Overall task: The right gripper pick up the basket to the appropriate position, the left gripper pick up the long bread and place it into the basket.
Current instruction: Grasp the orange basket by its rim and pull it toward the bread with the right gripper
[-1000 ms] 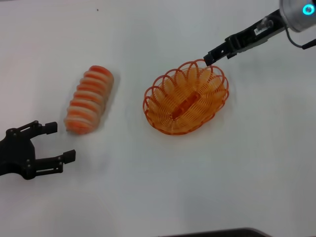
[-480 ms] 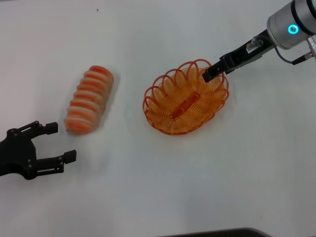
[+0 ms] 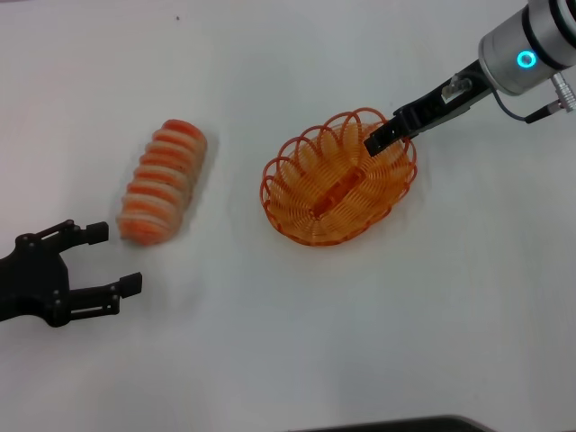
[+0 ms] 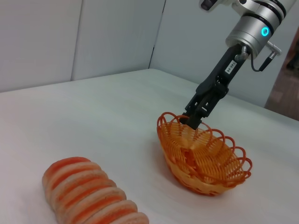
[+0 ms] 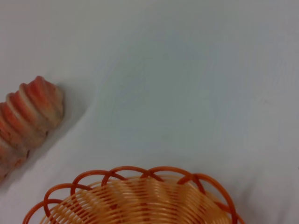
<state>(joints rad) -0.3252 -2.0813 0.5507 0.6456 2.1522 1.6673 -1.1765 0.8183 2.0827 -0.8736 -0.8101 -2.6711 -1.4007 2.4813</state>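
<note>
Orange looped wire forms the oval basket (image 3: 340,178), sitting right of centre on the white table (image 3: 297,342). From the left wrist view, the right gripper (image 4: 193,119) dips onto the scalloped far rim — whether its fingers clamp it I cannot tell. Ridged long bread (image 3: 163,181) lies well left; the left gripper (image 3: 106,260) waits near it, spread wide.

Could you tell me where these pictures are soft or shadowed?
Head view: the bread looks slightly soft-edged, the basket crisper. Left wrist view: the bread is near and cropped, with the right gripper sharp at the basket rim. Right wrist view: a soft shadow lies beside the bread on the table.
</note>
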